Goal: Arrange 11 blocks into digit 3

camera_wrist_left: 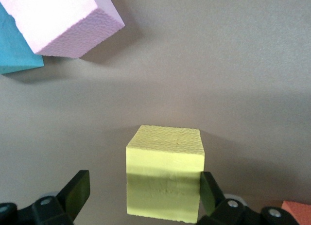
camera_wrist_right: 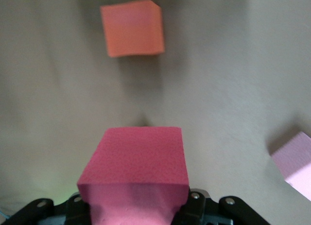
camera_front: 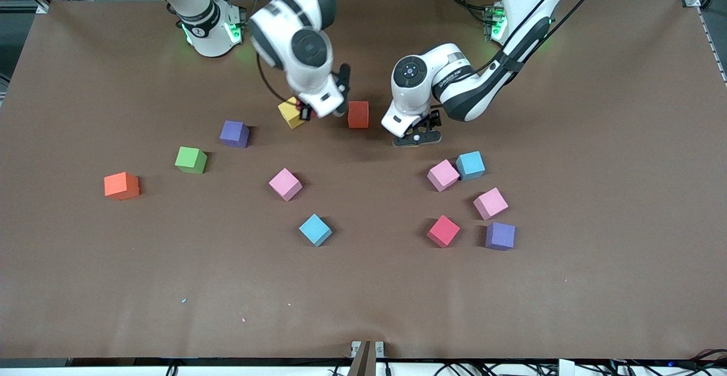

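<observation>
My right gripper is shut on a crimson red block, high over the table between a yellow block and an orange-red block. In the front view the hand hides nearly all of the held block. My left gripper stands open above a second yellow block. Neither finger touches it yet. A pink block and a light blue block lie just nearer the front camera.
Scattered on the brown table lie an orange block, a green one, pink ones, a light blue one, a red one and two purple cubes.
</observation>
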